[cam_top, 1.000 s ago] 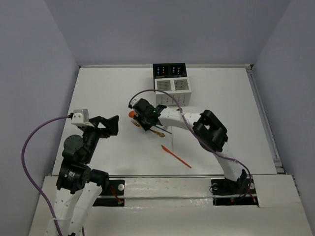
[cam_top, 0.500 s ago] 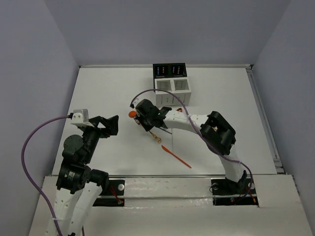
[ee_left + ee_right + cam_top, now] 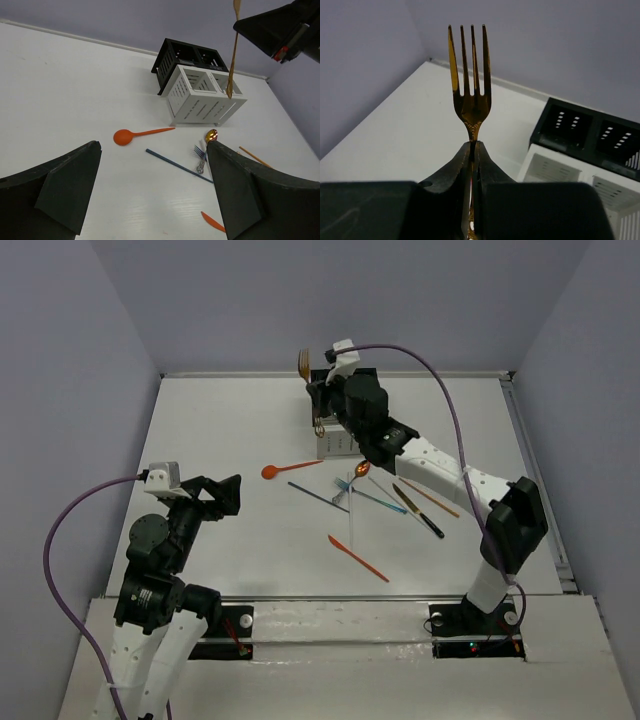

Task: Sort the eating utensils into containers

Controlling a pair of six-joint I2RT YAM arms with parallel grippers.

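My right gripper (image 3: 320, 398) is shut on a gold fork (image 3: 305, 364) and holds it upright, tines up, above the containers (image 3: 335, 445). In the right wrist view the fingertips (image 3: 470, 150) pinch the fork's neck (image 3: 471, 107), with the black holders (image 3: 590, 130) and the white holders (image 3: 570, 175) below to the right. In the left wrist view the fork's handle (image 3: 232, 55) hangs over a white holder (image 3: 205, 95). An orange spoon (image 3: 290, 469), a dark blue chopstick (image 3: 318, 496), a gold spoon (image 3: 362, 470) and an orange knife (image 3: 357, 558) lie on the table. My left gripper (image 3: 218, 492) is open and empty at the near left.
A black utensil (image 3: 418, 511) and an orange chopstick (image 3: 432, 498) lie right of the pile under my right forearm. A blue-tined fork (image 3: 200, 151) lies by the gold spoon (image 3: 211, 135). Purple walls close the table's back and sides.
My right gripper has lifted the gold fork from the table's middle and carried it back to above the containers. Several utensils the arm covered now show. The left arm has not moved.
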